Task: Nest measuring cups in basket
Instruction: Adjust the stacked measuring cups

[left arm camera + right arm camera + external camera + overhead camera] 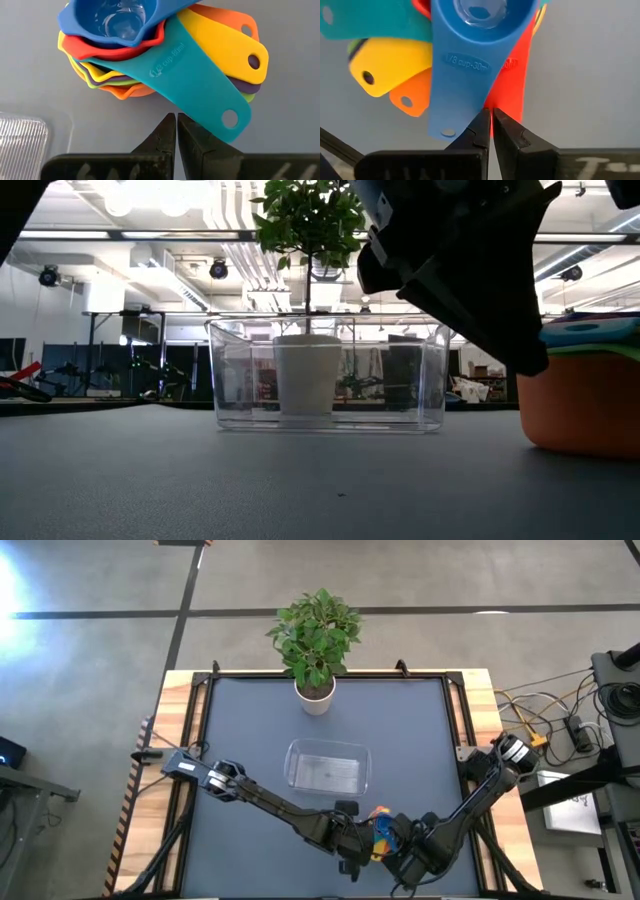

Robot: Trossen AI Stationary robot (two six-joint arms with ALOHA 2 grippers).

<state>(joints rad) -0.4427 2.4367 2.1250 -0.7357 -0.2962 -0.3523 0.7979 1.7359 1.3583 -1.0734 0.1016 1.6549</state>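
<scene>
The measuring cups (379,827) sit nested in one stack on the table near its near edge. Blue (112,20) is on top and orange (585,408) at the bottom, with the flat handles fanned out. My left gripper (176,119) is shut, its tips just beside the teal handle (200,85). My right gripper (488,114) is shut over the place where the blue handle (457,85) and the red handle (512,85) meet. The clear basket (328,765) stands apart, toward the far edge from the stack. My left gripper points down at the table beside the teal handle's edge (192,117); whether it touches the handle I cannot tell. My right gripper comes from above over the red handle's edge (496,102) next to the blue handle; whether its tips touch either handle I cannot tell.
A white plant pot (315,697) with a leafy plant stands at the table's far edge, behind the basket (330,375). Both arms crowd the near edge around the stack. Bare dark tabletop (250,720) lies to the left and right of the basket.
</scene>
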